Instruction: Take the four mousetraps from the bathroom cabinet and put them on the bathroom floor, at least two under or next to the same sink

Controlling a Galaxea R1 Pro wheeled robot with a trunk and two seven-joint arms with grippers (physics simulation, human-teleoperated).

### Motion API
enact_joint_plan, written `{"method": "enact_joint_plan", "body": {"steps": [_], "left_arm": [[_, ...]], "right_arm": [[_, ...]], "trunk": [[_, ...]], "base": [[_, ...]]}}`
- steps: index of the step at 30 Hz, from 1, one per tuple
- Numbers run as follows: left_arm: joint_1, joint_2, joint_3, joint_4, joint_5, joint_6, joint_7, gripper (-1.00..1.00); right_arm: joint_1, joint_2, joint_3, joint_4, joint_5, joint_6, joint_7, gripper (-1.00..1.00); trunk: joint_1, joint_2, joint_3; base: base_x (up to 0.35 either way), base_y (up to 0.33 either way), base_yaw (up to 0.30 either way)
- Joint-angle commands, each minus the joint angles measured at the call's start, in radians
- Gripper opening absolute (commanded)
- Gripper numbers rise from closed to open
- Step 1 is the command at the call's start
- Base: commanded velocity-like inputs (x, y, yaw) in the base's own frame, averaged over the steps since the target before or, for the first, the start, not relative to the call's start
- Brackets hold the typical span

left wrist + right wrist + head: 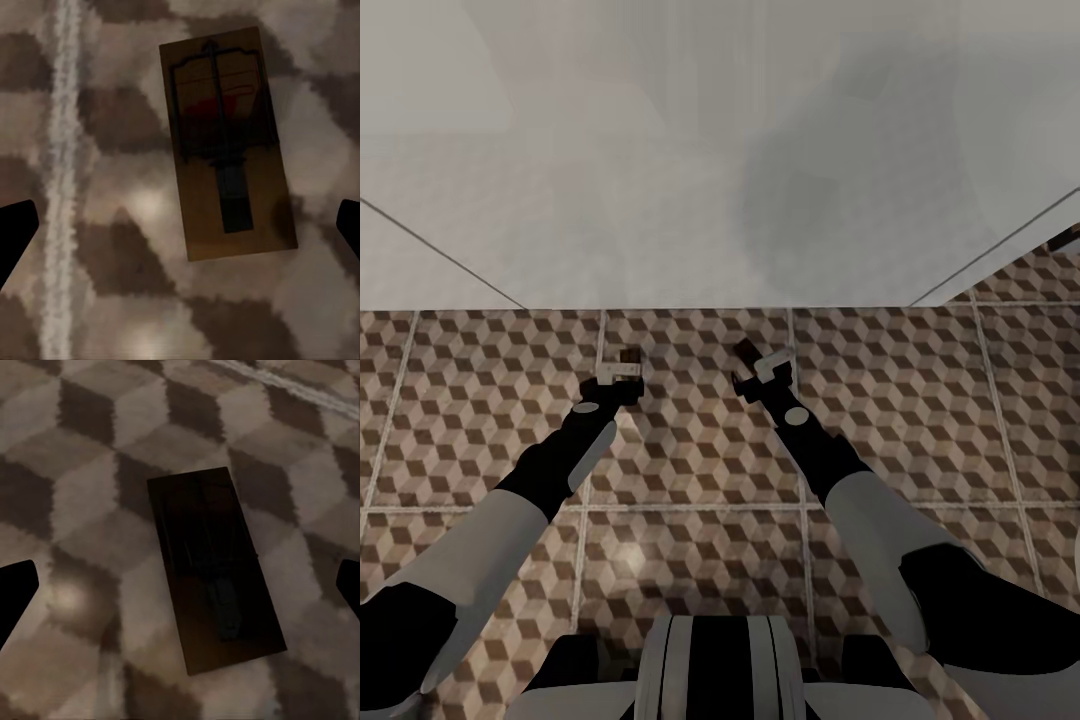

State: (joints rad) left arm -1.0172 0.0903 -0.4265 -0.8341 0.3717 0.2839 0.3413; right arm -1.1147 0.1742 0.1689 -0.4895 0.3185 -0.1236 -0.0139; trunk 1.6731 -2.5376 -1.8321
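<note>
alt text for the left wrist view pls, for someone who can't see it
A tan wooden mousetrap with a black wire bar and a red mark lies flat on the cube-patterned bathroom floor, free of the left tool, whose two dark fingertips sit wide apart at the picture's edges. A pale grout line runs beside it.

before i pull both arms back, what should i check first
1. Left hand open and clear of the left mousetrap: ok.
2. Right hand open and clear of the right mousetrap: ok.
3. Both traps lying flat on the bathroom floor: ok.
4. Traps under or next to the sink: cannot tell; the white surface ahead is unclear.
5. Other two traps placed: cannot tell.
</note>
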Motion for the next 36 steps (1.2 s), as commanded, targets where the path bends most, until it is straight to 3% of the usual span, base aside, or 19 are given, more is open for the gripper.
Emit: {"method": "enact_joint_plan", "body": {"steps": [1, 10, 36], "left_arm": [[0.000, 0.002, -0.006, -0.002, 0.010, 0.003, 0.010, 1.00], [0.000, 0.002, -0.006, -0.003, 0.009, 0.003, 0.010, 1.00], [0.000, 0.002, -0.006, -0.005, 0.010, 0.003, 0.010, 1.00]], "right_arm": [[0.000, 0.000, 0.000, 0.001, 0.009, -0.002, -0.001, 1.00], [0.000, 0.000, 0.000, 0.001, 0.009, -0.002, -0.001, 1.00], [0.000, 0.000, 0.000, 0.001, 0.008, -0.004, -0.001, 1.00]], "trunk": [[0.000, 0.000, 0.000], [0.000, 0.000, 0.000], [0.000, 0.000, 0.000]], "base": [[-0.071, 0.000, 0.000], [-0.214, 0.000, 0.000], [-0.329, 0.000, 0.000]]}}
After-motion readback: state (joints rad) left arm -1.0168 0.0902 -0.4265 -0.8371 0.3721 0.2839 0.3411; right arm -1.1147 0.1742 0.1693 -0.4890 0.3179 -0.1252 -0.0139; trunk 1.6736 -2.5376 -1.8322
